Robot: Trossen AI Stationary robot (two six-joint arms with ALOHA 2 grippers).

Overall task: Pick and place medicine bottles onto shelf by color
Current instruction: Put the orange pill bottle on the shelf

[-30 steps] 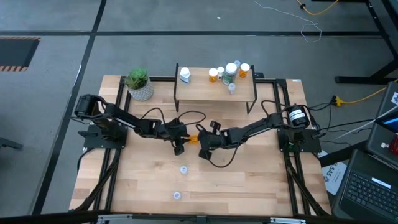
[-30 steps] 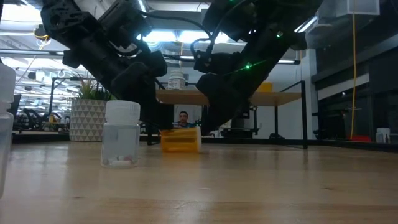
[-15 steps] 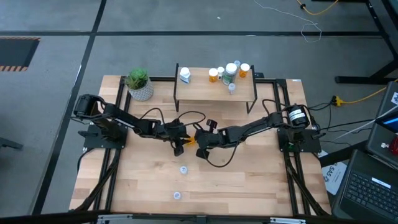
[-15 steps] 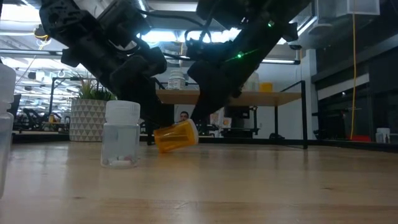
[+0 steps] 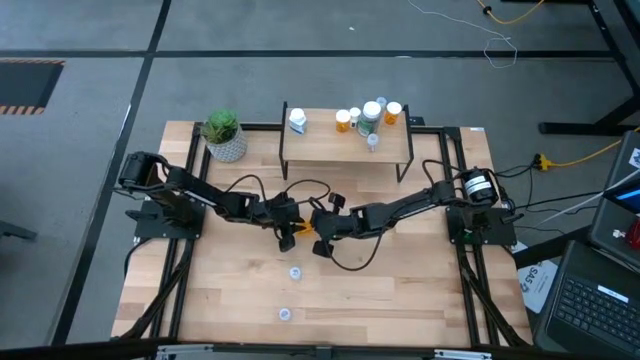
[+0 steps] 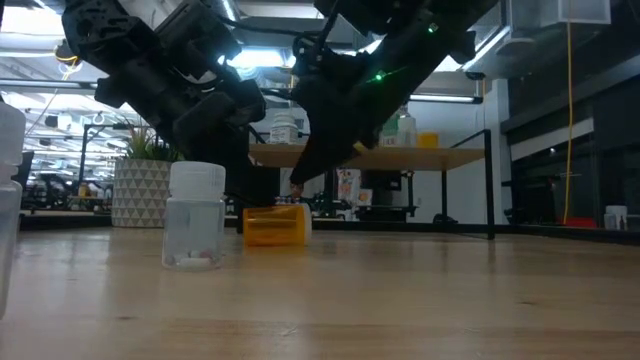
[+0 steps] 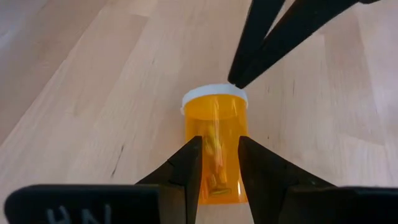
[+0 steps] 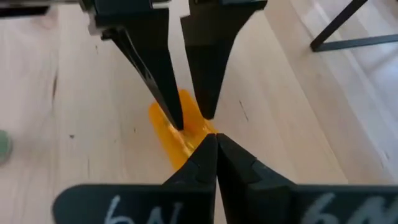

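An orange medicine bottle point(image 5: 304, 229) with a white cap lies on its side on the tabletop between my two grippers; it also shows in the low view point(image 6: 275, 226). My left gripper point(image 7: 220, 163) stands over the bottle's bottom end, its fingers a narrow gap apart. My right gripper point(image 8: 215, 138) is shut, its tips at the bottle's cap end point(image 7: 214, 94). The shelf point(image 5: 345, 150) at the far side carries a white bottle point(image 5: 297, 121), orange ones point(image 5: 343, 121) and a greenish one point(image 5: 368, 122). My left gripper's fingertips point(image 7: 191, 155) lie on the upper side of the orange bottle near its bottom end point(image 7: 219, 186), slanting down from the table's left and pointing along the bottle. They do not pinch it. Whether they press on it, I cannot tell. My right gripper's shut fingertips point(image 7: 239, 78) meet the rim of the white cap point(image 7: 211, 93), slanting down from the table's right. The bottle lies flat on its side on the table. Whether the tips touch the cap or stand just off it, I cannot tell.
A clear bottle with a white cap point(image 5: 296, 272) stands upright nearer the front, close to the low camera point(image 6: 195, 215). Another small one point(image 5: 285, 313) stands by the near edge. A plant in a white pot point(image 5: 223, 135) stands left of the shelf.
My right gripper has gone toward the table's left, up to the orange bottle's cap end. Half a second ago the bottle's cap end was tipped up off the table. The bottle now lies flat again, slid a little toward my left gripper.
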